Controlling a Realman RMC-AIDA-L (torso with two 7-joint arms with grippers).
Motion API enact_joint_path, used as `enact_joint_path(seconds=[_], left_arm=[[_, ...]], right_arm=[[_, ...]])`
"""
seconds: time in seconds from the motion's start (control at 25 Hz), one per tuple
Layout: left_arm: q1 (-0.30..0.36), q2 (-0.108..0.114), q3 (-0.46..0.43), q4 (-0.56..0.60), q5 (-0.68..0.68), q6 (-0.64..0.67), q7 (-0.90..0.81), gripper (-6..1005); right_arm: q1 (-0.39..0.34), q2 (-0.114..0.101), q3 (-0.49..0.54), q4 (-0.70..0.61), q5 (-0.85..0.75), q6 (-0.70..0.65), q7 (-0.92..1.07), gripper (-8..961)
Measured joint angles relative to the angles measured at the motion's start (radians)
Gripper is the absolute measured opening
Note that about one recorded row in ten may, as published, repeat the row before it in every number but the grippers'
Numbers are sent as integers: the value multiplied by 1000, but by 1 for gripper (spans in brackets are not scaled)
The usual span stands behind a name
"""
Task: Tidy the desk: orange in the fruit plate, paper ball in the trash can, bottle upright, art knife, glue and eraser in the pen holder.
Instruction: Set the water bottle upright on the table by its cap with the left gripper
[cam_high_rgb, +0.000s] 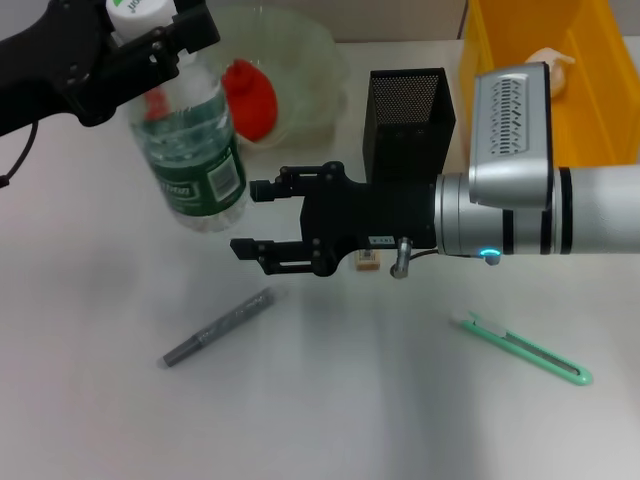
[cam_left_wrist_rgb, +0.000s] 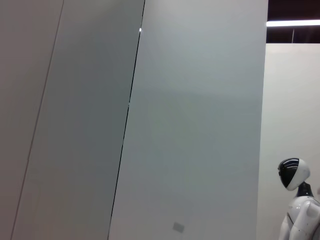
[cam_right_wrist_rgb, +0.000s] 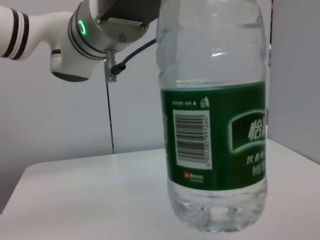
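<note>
The bottle (cam_high_rgb: 190, 150) hangs in the air above the table, leaning slightly, and fills the right wrist view (cam_right_wrist_rgb: 215, 125). My left gripper (cam_high_rgb: 150, 35) is shut on its neck, just under the white cap (cam_high_rgb: 135, 10). My right gripper (cam_high_rgb: 247, 217) hovers open just right of the bottle with nothing between its fingers. The orange (cam_high_rgb: 250, 95) lies in the fruit plate (cam_high_rgb: 315, 50). The eraser (cam_high_rgb: 366, 262) sits under my right wrist. The glue (cam_high_rgb: 220, 328) and the art knife (cam_high_rgb: 525, 350) lie flat near the front. The paper ball (cam_high_rgb: 555, 65) is in the trash can (cam_high_rgb: 500, 90).
The pen holder (cam_high_rgb: 408, 120) stands behind my right gripper, between the fruit plate and the trash can. The left wrist view shows only wall panels and a white humanoid figure (cam_left_wrist_rgb: 297, 200) far off.
</note>
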Motion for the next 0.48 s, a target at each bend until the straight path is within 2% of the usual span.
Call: enact_joint_path(seconds=[0.16,0.24,0.36,0.48], left_arm=[[2,1,-1,6,0,-2,-4,449],[6,15,-3,9,1,-22,-7,451],[6,18,-2,7,3,-31,-6,455],[10,28,0,1,43,-129,14,458]], right_arm=[[-35,-7,7,-41,-2,-41,39,673],[-70,-18,9,-87,-15,-64,79,673],[-153,-42,33,-187,-60,-109,158,673],[-246,-54,124,-300,-157,-184,243,673]])
